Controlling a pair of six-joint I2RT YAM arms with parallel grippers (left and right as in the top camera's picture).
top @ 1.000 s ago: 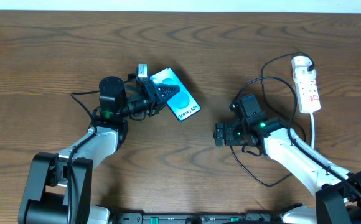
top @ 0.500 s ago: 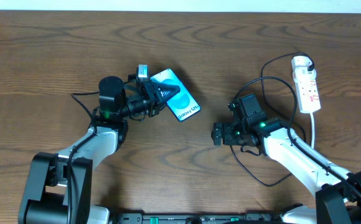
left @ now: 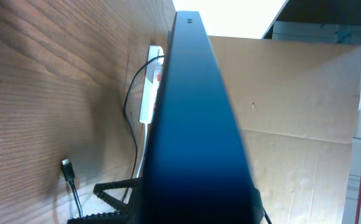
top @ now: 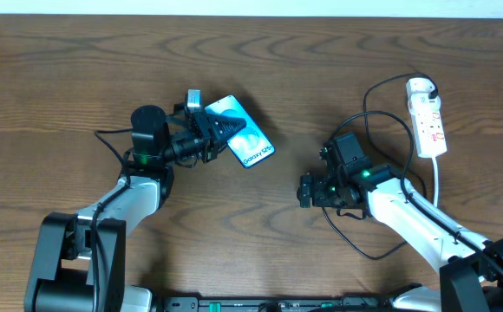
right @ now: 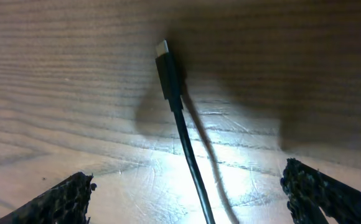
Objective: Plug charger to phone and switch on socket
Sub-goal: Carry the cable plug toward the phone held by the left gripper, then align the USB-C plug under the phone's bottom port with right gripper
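phone in left claw, charger on table

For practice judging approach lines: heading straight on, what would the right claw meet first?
Probably the charger, lying on the table in line with the open right claw; depth is unclear.

The phone is slim with a bright blue screen and dark lettering at its far end. It lies slanted, screen up, and the left hand is clamped on its near end. From that hand's own camera only its dark edge shows.

The charger is a thin black cable. Its small connector tip lies flat on the desk between the spread fingers of the right hand, pointing away from it. The cable loops behind that hand toward the socket.

The socket is a white strip with red-marked switches. It lies flat, well beyond the right hand's outer side.
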